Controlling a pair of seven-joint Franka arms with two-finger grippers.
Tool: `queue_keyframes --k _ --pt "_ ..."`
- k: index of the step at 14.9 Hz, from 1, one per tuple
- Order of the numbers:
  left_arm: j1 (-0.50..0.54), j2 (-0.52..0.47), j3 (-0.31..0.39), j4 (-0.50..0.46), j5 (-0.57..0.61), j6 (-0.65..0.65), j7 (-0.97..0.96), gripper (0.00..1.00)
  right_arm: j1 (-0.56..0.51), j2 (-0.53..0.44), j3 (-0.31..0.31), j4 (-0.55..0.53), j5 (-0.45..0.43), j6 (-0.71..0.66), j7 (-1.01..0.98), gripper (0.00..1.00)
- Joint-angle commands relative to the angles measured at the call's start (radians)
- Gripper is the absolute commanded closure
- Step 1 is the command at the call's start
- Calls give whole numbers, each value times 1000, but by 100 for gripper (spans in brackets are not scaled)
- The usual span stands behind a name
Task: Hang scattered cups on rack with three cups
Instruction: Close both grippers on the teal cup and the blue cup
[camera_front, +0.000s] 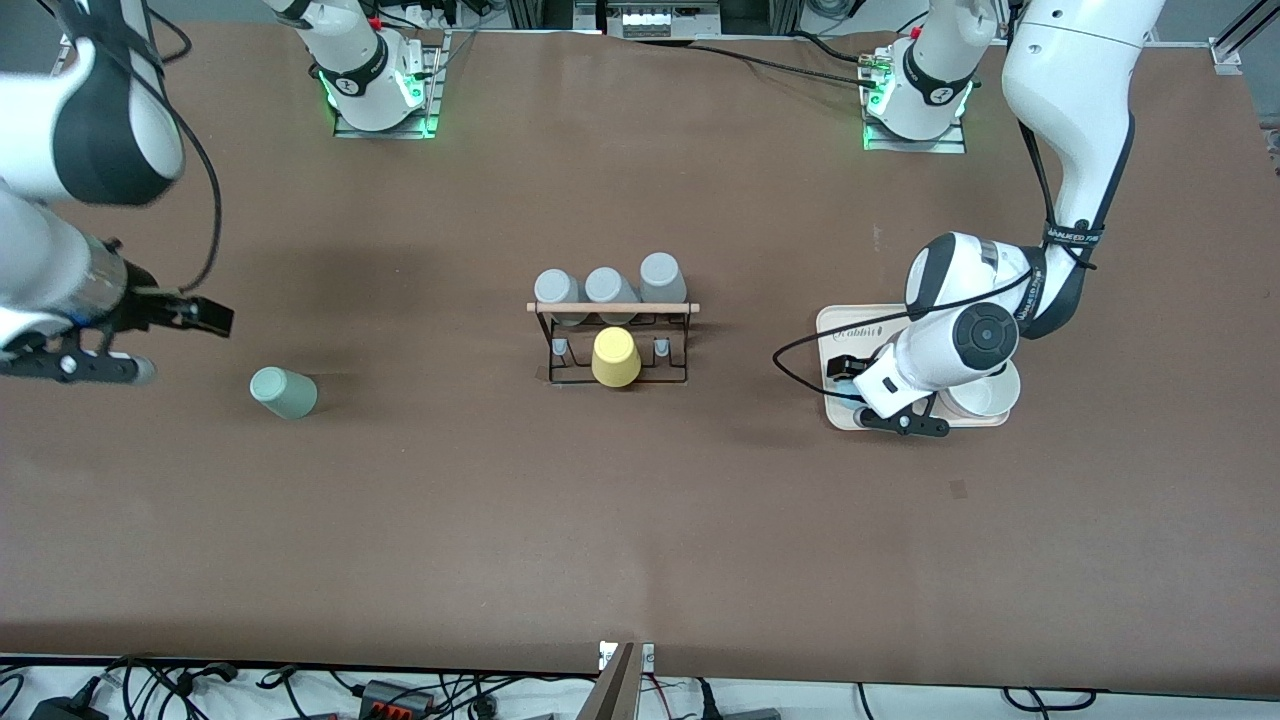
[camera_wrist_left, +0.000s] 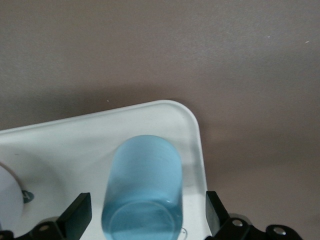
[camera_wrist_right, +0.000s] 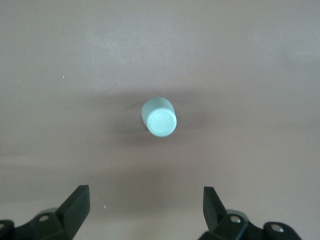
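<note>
Light blue tumbler stands on the white tray at 3 o'clock of the rack, straddled by the spread left gripper for grasping, while the open right gripper hovers near the mint tumbler at 9 o'clock.

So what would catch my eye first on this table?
Probably the yellow cup on the small black rack mid-table, with three grey cups beside it. Then the left hand, open around a blue cup on a white tray, and the right hand, open above a mint cup.
</note>
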Motion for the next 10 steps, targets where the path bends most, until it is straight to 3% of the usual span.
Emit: queue_keyframes --k 1,3,4,7,8,10 --pt "0 -29 4 -33 44 22 -3 0 -19 53 5 -1 -13 61 -16 0" --pt "2 -30 4 -33 44 23 -3 2 -45 89 7 -36 -10 152 -57 0" --pt "2 -30 4 -33 45 23 -3 12 -50 97 7 -63 -9 201 -66 0" --pt "3 -32 4 -35 45 22 12 59 -68 114 7 -143 -9 330 -94 0" --pt "10 -36 2 -35 45 16 17 83 -76 125 7 -157 -9 353 -103 0" --pt "10 -48 1 -35 45 11 17 99 -82 140 7 -170 -9 367 -109 0"
